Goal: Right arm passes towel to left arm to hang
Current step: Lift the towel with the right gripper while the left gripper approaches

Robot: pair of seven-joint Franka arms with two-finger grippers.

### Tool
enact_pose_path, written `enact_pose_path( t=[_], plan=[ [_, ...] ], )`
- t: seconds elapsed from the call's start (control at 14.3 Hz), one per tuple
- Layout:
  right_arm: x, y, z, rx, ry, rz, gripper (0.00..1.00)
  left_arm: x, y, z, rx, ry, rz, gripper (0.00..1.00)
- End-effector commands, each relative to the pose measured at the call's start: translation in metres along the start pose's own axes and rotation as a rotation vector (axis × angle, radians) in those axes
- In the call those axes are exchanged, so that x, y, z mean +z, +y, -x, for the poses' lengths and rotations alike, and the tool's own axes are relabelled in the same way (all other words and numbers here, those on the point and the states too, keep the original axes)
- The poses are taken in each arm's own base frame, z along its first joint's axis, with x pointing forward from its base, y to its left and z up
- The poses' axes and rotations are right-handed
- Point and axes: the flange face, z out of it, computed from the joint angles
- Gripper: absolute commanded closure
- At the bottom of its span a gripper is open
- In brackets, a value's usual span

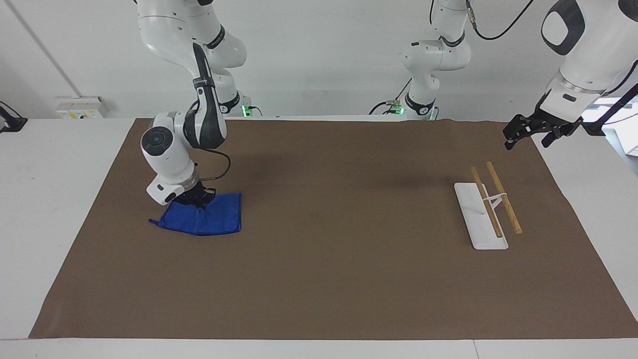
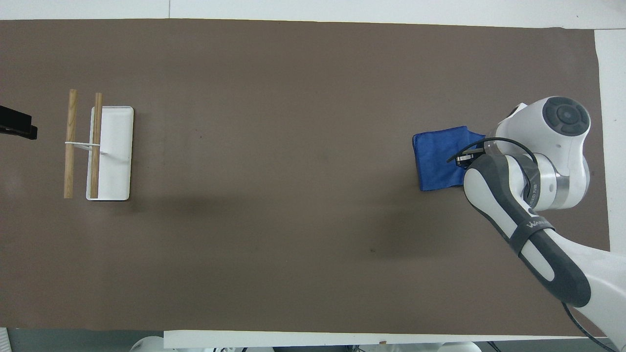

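Observation:
The blue towel (image 1: 204, 218) lies on the brown mat at the right arm's end of the table, its edge nearest the robots pulled up and bunched; it also shows in the overhead view (image 2: 437, 155). My right gripper (image 1: 197, 199) is shut on that raised edge of the towel; in the overhead view the right gripper (image 2: 464, 159) is mostly hidden under the right arm (image 2: 533, 161). My left gripper (image 1: 526, 130) waits in the air over the mat's edge at the left arm's end of the table; only its tip shows in the overhead view (image 2: 17, 128).
A white rack (image 1: 481, 215) with two wooden rails (image 1: 503, 197) stands on the mat at the left arm's end; it shows in the overhead view (image 2: 110, 152). The brown mat (image 1: 339, 269) covers most of the white table. The left arm's base (image 1: 423, 99) stands at the table's robot edge.

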Motion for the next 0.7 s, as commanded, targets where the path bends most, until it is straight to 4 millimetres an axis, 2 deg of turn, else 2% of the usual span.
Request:
enact_pose_path(
  t=[0.0, 0.21, 0.28, 0.49, 0.63],
  plan=[
    [-0.059, -0.036, -0.022, 0.044, -0.021, -0.121, 1.00, -0.001, -0.004, 0.007, 0.005, -0.004, -0.015, 0.00],
    [-0.106, -0.107, -0.026, 0.184, -0.048, -0.235, 1.00, -0.002, 0.002, 0.007, 0.017, 0.000, -0.015, 0.00],
    [-0.123, -0.136, -0.025, 0.250, -0.055, -0.290, 1.00, -0.002, 0.005, 0.007, 0.021, -0.009, -0.015, 0.00],
    [-0.131, -0.194, -0.024, 0.496, -0.140, -0.476, 1.00, -0.004, 0.015, 0.015, 0.020, -0.042, -0.016, 0.00],
    [-0.135, -0.246, -0.016, 0.641, -0.194, -0.577, 1.00, -0.004, 0.012, 0.021, -0.015, -0.066, -0.014, 0.00]
  ],
)
